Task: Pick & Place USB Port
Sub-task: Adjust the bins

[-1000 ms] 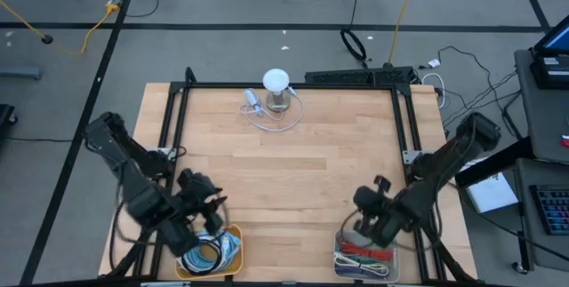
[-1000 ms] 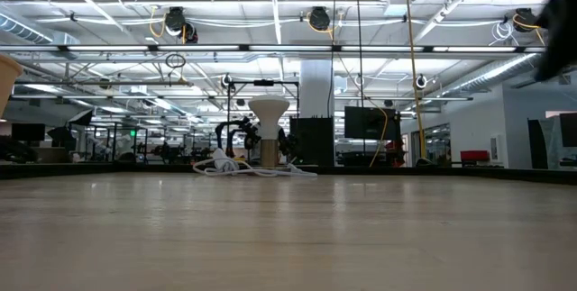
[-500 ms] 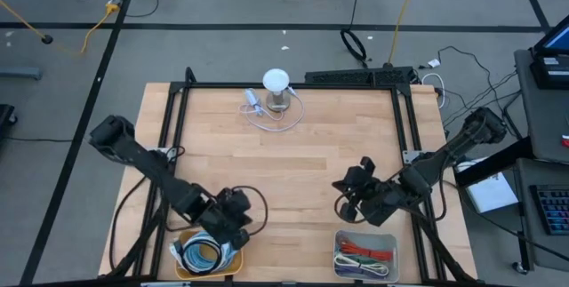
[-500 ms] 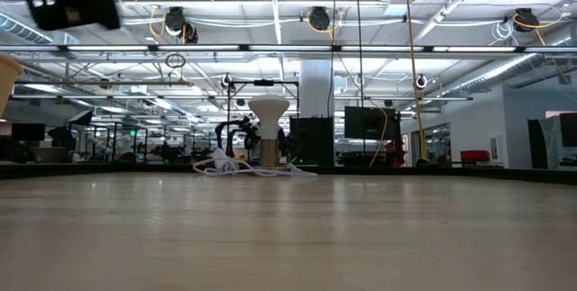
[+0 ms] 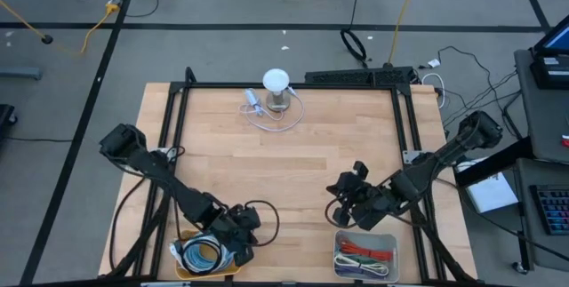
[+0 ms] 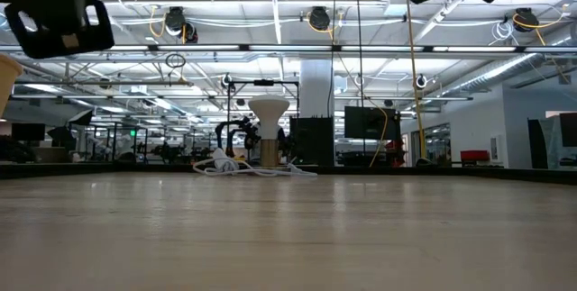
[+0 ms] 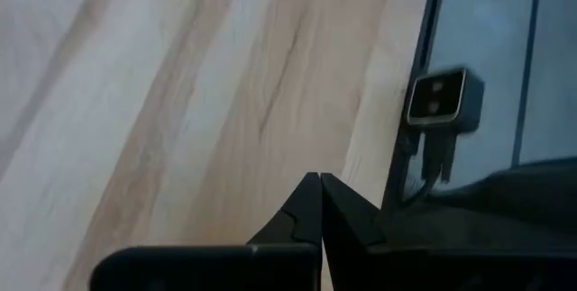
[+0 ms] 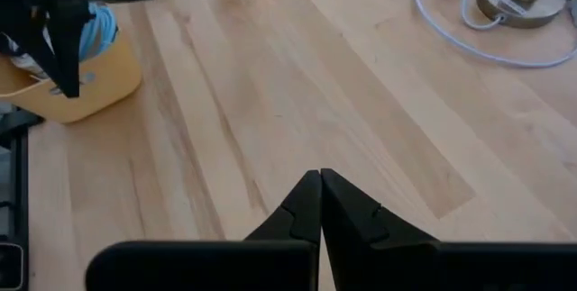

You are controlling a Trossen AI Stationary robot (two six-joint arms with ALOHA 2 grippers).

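Observation:
At the far middle of the table stands a white round-topped stand (image 5: pixel 276 85), with a white cable (image 5: pixel 267 120) looped at its base. A small pale plug piece (image 5: pixel 253 100) lies beside it, and I cannot tell whether this is the USB port. My left gripper (image 5: pixel 244 229) hangs shut and empty over the wood beside the yellow bin (image 5: pixel 233 234), near the front edge. My right gripper (image 5: pixel 340 189) is shut and empty too, above the wood just beyond the clear bin (image 5: pixel 391 238). Both wrist views show fingertips closed together (image 7: pixel 320 183) (image 8: pixel 320 178) with nothing between them.
The yellow bin (image 8: pixel 90 79) holds coiled blue and white cables (image 5: pixel 203 253). The clear bin holds red and green cables (image 5: pixel 360 251). A black frame (image 5: pixel 284 83) runs round the table. A small camera (image 7: pixel 439 97) sits at the front edge. Bare wood lies between the arms and the stand.
My left gripper has swung from above the yellow bin toward the table's right, down and nearer the front edge, tipping its fingers away from straight down. My right gripper has left the space above the clear bin, going up and toward the table's left and middle.

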